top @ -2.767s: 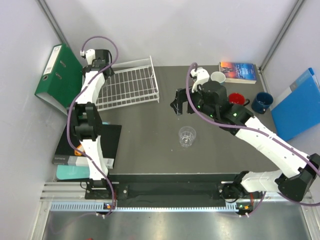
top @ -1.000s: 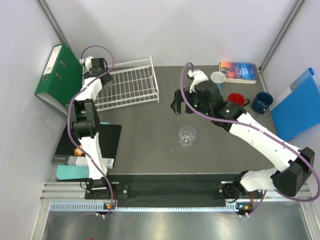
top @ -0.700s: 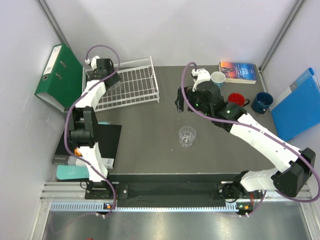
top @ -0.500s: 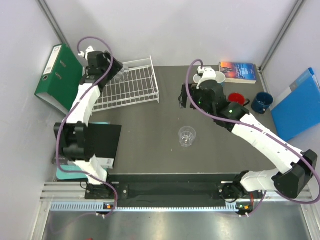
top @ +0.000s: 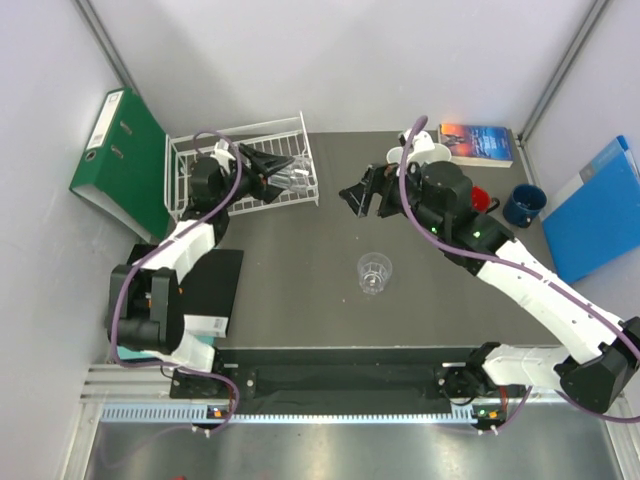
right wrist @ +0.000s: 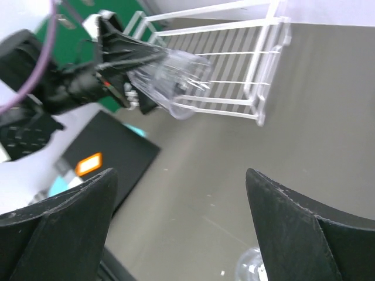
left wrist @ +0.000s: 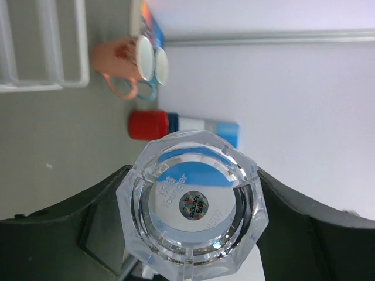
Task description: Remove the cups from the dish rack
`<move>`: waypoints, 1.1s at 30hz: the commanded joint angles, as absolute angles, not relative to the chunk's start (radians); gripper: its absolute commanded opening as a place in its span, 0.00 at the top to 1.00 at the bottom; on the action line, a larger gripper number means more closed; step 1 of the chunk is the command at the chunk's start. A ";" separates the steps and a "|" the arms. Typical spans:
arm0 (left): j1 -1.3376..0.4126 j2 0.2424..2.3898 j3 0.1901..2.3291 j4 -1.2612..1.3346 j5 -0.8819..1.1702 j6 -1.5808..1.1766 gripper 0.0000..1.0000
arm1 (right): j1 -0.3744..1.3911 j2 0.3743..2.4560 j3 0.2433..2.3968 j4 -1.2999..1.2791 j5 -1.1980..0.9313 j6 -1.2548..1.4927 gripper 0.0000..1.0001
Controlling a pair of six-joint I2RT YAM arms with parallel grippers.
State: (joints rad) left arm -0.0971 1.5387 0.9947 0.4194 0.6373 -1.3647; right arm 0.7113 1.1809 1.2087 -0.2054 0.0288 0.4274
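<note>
My left gripper (top: 288, 172) is shut on a clear glass tumbler (top: 302, 180), which lies on its side in the air above the right end of the white wire dish rack (top: 215, 195). In the left wrist view the tumbler's base (left wrist: 192, 205) fills the gap between both fingers (left wrist: 99, 219). A second tumbler (top: 374, 272) stands upright mid-table. My right gripper (top: 360, 195) is open and empty, to the right of the rack. Its wrist view shows the held tumbler (right wrist: 176, 76) and the rack (right wrist: 234, 58). Red (top: 478, 197) and dark blue (top: 523, 205) mugs stand at the far right.
An orange mug (left wrist: 126, 61) and a light blue one (left wrist: 158, 67) stand by a book (top: 477, 143). A green binder (top: 120, 150) leans left of the rack. A blue folder (top: 600, 205) is at the right edge and a black notebook (top: 205, 290) at the near left.
My left gripper has swung from the rack's far left corner to its right end, carrying the tumbler. My right gripper has turned to face the rack and its jaws have narrowed slightly.
</note>
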 commanded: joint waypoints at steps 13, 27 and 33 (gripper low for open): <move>-0.385 1.276 0.959 0.557 0.581 -1.373 1.00 | 0.759 1.229 1.238 -0.026 -0.158 0.518 0.16; -0.509 1.308 0.956 0.543 0.546 -1.335 1.00 | 0.770 1.281 1.255 -0.025 -0.187 0.537 0.55; -0.514 1.321 0.974 0.471 0.531 -1.281 0.85 | 0.770 1.275 1.247 -0.070 -0.157 0.537 1.00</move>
State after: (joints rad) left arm -0.4744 1.3136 0.9463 0.5262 0.4965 -1.4406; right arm 0.7563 1.2648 1.2137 -0.0383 -0.1974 0.5842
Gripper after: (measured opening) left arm 0.761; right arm 0.113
